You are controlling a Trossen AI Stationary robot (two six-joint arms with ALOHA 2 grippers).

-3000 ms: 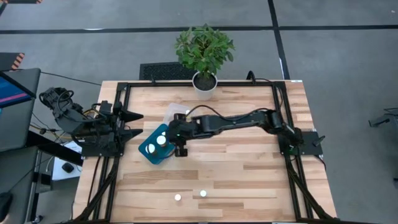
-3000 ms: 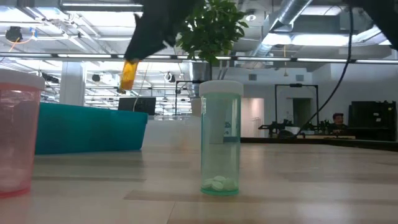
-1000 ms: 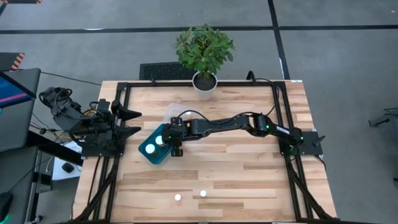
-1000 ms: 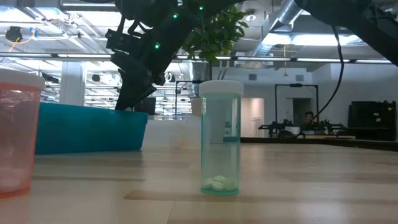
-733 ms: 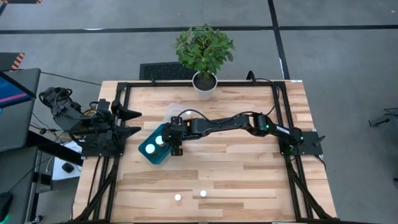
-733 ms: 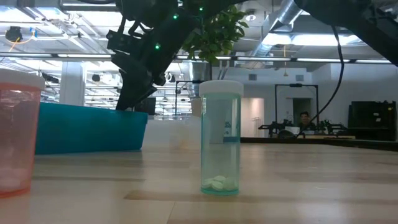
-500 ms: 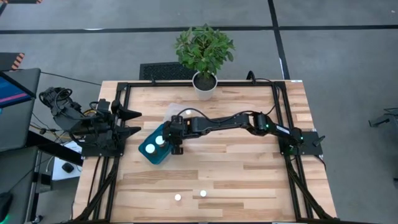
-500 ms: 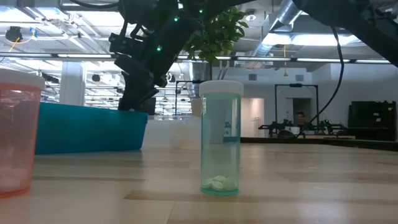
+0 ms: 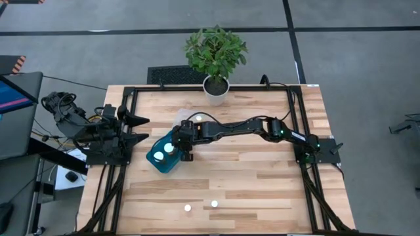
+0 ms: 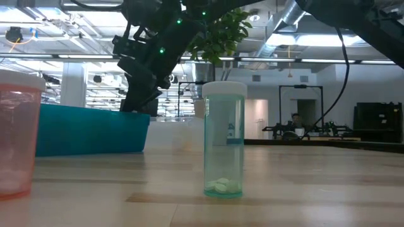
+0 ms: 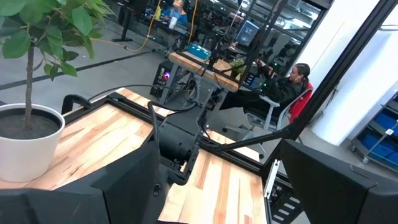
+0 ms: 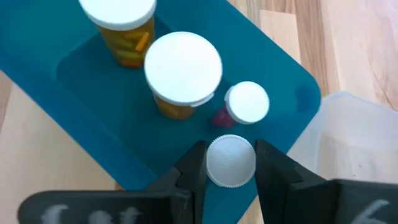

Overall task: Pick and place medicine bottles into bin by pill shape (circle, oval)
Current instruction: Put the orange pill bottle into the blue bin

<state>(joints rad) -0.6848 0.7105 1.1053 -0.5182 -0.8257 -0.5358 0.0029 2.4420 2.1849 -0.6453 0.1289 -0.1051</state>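
A potted plant (image 9: 215, 56) stands at the wooden table's (image 9: 262, 183) far edge

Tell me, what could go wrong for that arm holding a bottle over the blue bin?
The right pincer holds a white-capped bottle near the teal bin's wall; released here, it might catch the rim. Three bottles stand close by in the bin, one small one nearest, so it might knock that over.

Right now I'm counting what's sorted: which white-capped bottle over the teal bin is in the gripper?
The small-capped bottle between the right gripper fingers, at the teal bin edge. The other three bottles stand free inside, two of them orange.
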